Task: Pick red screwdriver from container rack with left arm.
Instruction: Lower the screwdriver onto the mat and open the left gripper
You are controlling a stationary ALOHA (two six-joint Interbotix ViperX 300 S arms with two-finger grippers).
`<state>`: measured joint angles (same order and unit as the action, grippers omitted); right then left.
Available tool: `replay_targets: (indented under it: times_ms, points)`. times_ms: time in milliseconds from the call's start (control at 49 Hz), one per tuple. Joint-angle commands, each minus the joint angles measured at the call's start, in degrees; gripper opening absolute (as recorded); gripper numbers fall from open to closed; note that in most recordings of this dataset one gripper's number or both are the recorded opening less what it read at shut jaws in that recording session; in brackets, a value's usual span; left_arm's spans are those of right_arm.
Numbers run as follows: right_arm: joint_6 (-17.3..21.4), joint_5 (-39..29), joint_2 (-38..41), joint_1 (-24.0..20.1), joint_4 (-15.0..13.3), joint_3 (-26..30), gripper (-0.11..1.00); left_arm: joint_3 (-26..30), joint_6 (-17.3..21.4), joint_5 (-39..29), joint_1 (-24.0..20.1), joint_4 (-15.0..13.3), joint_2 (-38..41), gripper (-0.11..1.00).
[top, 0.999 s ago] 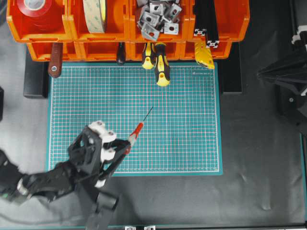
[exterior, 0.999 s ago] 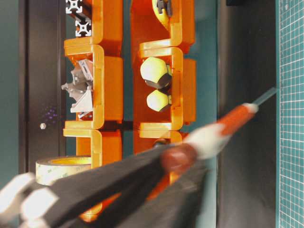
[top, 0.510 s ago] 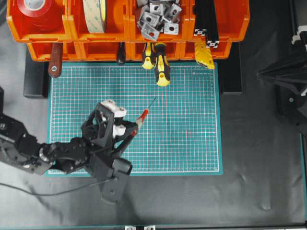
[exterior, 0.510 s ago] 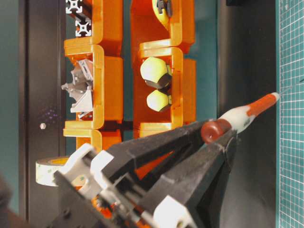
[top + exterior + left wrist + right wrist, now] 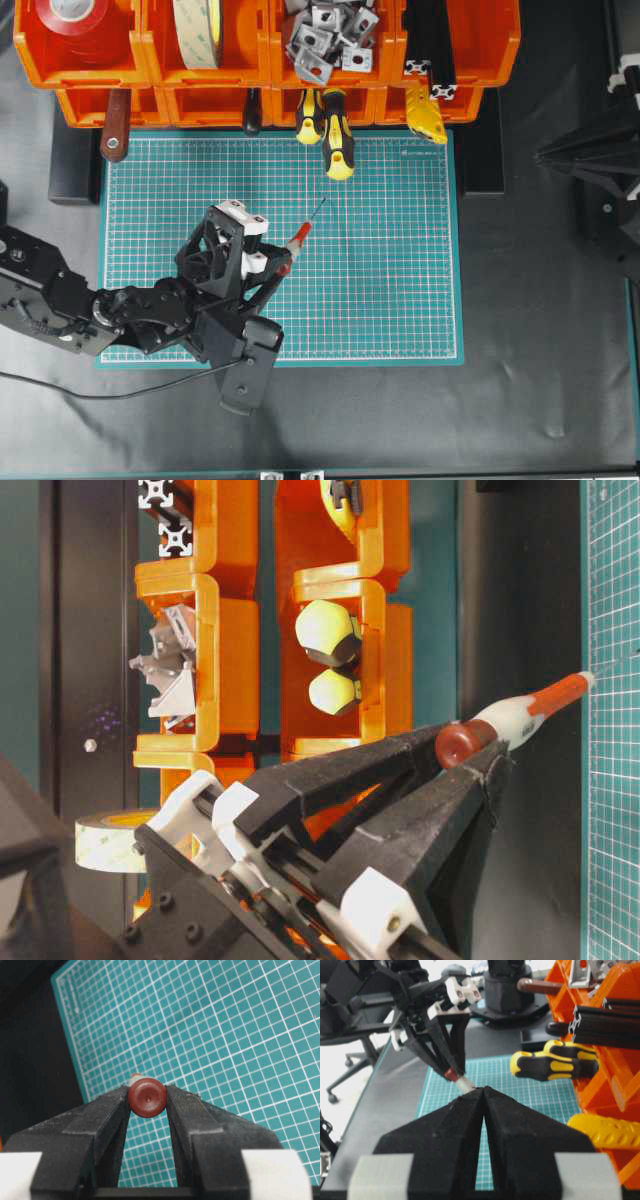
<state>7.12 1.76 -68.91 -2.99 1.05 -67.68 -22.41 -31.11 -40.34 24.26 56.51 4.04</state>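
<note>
The red screwdriver (image 5: pixel 299 236) hangs over the green mat, out of the container rack (image 5: pixel 150 52), its thin shaft aimed up-right toward the bins. My left gripper (image 5: pixel 279 263) is shut on the handle's dark-red end cap (image 5: pixel 147 1097); both black fingers (image 5: pixel 111 1110) press its sides. At table level the whitish band and red neck (image 5: pixel 553 695) stick out past the fingers. In the right wrist view the held screwdriver (image 5: pixel 455 1076) shows just beyond my right gripper (image 5: pixel 483 1090), which is shut with nothing in it, at the table's right side.
Two yellow-and-black screwdrivers (image 5: pixel 337 138) and a brown flat handle (image 5: pixel 115 125) stick out of the lower bins over the cutting mat (image 5: pixel 400 290). The upper bins hold tape rolls (image 5: pixel 198 30) and metal brackets (image 5: pixel 325 35). The right arm (image 5: pixel 600 160) sits at the right edge.
My left gripper has carried the red screwdriver from the mat's near-left part up toward the rack, slowing to a small shift in the last half second. The grip has held.
</note>
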Motion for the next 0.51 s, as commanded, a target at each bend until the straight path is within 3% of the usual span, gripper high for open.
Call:
replay_targets:
  times_ms: [0, 122, 224, 489]
  points:
    - [0.00, 0.00, 0.44, -0.09, 0.09, 2.02, 0.01, 0.97, -0.18, 0.35, -0.09, 0.09, -0.88, 0.29]
    - [0.00, 0.00, 0.44, -0.09, 0.09, 2.02, 0.01, 0.62, -1.49, 1.58, 0.00, 0.18, -0.97, 0.66]
    - [0.00, -0.18, 0.44, -0.09, 0.09, 2.02, 0.01, 0.09, -4.22, 3.96, -0.09, 0.18, -1.05, 0.87]
    - [0.00, -0.44, 0.44, -0.09, 0.09, 2.02, 0.01, -1.14, -12.13, 5.98, -0.09, 0.18, -2.20, 0.87]
